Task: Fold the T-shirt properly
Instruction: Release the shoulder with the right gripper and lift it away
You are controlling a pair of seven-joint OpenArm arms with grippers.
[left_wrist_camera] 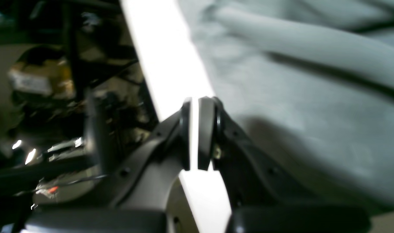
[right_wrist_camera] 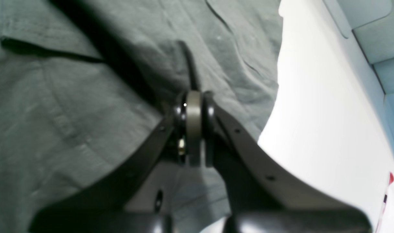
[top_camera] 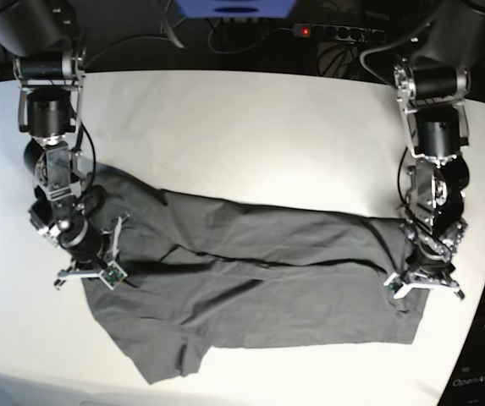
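Task is judged early-stage: at base-view left, the right gripper (top_camera: pixel 92 269) is clamped shut over the T-shirt (top_camera: pixel 259 292), a ridge of cloth rising at its tips (an actual pinch cannot be confirmed). The shirt is spread lengthwise across the white table (top_camera: pixel 242 135), one loose fold along the middle, sleeves untucked. At right, the left gripper (top_camera: pixel 422 283) is closed at the shirt's edge, nothing seen between its fingers; remaining folds are still to be done.
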